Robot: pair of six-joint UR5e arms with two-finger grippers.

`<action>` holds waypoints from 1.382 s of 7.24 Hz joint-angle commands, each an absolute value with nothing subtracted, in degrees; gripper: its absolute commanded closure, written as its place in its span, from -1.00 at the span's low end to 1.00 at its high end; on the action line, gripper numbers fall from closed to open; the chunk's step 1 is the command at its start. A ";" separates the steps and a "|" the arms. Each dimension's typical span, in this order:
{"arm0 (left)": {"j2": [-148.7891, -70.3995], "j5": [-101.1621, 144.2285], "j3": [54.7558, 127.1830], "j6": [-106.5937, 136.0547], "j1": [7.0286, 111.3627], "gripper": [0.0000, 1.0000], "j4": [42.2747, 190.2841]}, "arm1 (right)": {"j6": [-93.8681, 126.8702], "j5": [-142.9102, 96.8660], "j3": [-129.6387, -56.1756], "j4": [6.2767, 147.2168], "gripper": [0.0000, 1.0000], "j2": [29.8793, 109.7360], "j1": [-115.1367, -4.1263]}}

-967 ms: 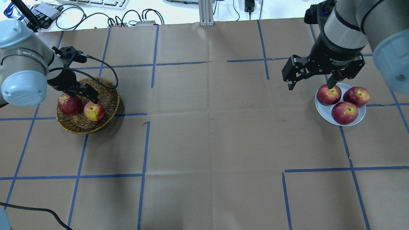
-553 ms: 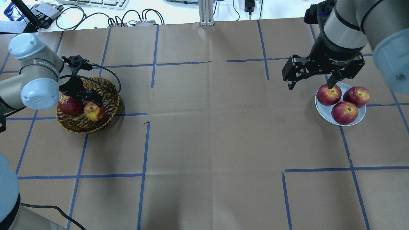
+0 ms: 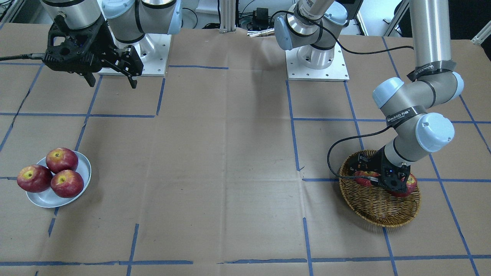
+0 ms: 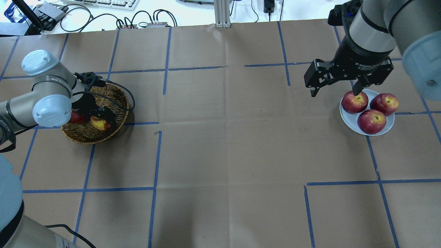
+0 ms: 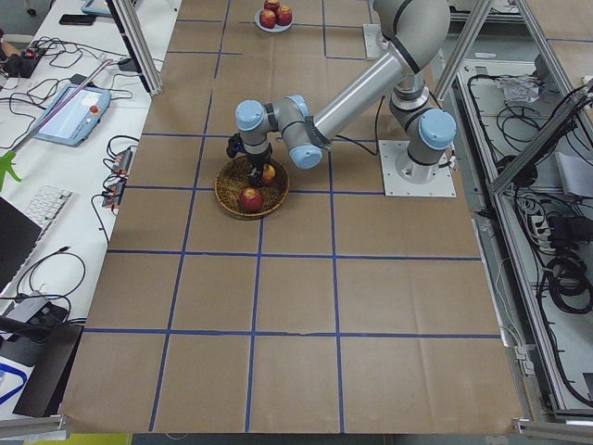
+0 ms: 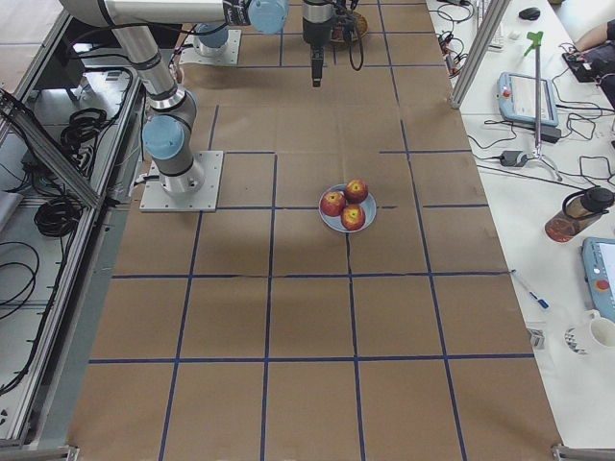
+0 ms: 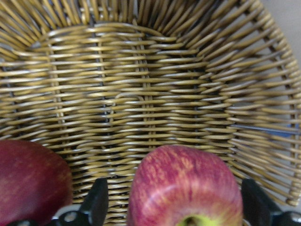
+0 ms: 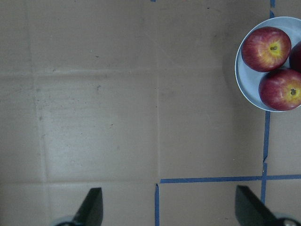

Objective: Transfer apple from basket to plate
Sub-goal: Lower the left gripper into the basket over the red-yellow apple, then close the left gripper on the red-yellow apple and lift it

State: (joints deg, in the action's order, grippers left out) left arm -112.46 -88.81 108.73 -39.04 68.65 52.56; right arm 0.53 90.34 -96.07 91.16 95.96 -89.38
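darker apple (image 7: 28, 183) just beside apple (image 7: 186, 188), plate (image 3: 42, 198) crowded

Surface (image 4: 220, 155) covered w/ brown paper, blue tape grid (image 4: 86, 189). Overhead view: keyboard (image 4: 103, 3) at 11 o'clock, cables (image 4: 144, 19) beside it, alu post (image 4: 222, 13) at 12. Bright, even light.

apple (image 7: 186, 188) in basket (image 7: 141, 94), plate (image 3: 48, 199) well apart

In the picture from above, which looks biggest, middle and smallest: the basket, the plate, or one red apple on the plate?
1. wicker basket, biggest even though part of it is hidden.
2. plate.
3. red apple, smallest; the three apples on the plate look about the same size.
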 commanded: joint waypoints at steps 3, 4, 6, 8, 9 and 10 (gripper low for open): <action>-112.15 -88.33 108.72 -37.80 68.82 -0.23 47.82 | 0.53 90.35 -96.06 91.23 -1.00 95.98 -89.38; -111.54 -88.33 108.72 -36.57 69.51 -0.11 47.81 | 0.53 90.35 -96.06 91.23 -1.00 95.98 -89.38; -109.35 -88.59 107.84 -30.02 71.44 -0.11 48.60 | 0.53 90.26 -96.06 91.23 -1.00 95.89 -89.38; -105.66 -89.29 107.41 -16.42 81.07 -0.13 50.97 | 0.53 90.35 -96.06 91.14 -1.00 95.98 -89.38; -105.56 -89.30 106.97 -9.30 85.82 -0.17 51.32 | 0.53 90.35 -96.06 91.14 -1.00 95.89 -89.38; -105.82 -89.38 106.35 -3.05 90.74 -0.17 51.42 | 0.53 90.35 -96.06 91.14 -1.00 95.98 -89.38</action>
State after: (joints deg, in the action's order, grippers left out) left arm -105.91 -89.26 107.00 -11.20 84.75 51.06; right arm 0.53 90.35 -96.06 91.15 95.94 -89.39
